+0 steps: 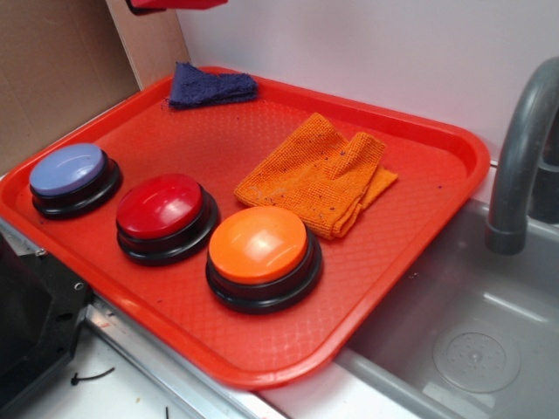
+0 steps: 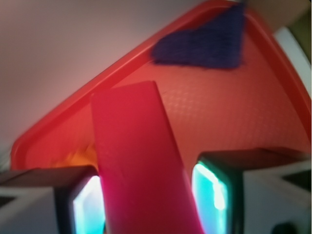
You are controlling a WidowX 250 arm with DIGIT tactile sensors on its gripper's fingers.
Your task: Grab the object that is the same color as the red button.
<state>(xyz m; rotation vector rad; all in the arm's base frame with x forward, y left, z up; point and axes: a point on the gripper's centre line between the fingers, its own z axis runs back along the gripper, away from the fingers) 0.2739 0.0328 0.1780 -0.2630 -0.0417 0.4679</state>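
The object, a glossy red block, stands between the fingers of my gripper in the wrist view, and the gripper is shut on it. It hangs well above the red tray. In the exterior view only the block's lower edge shows at the top of the frame, over the tray's far left corner; the gripper itself is cut off there. The red button, a dark-red dome on a black base, sits on the tray's near left part, far below the block.
A lavender-blue button and an orange button flank the red one. An orange cloth lies mid-tray and a dark blue cloth at the far corner. A grey sink and faucet stand on the right, cardboard on the left.
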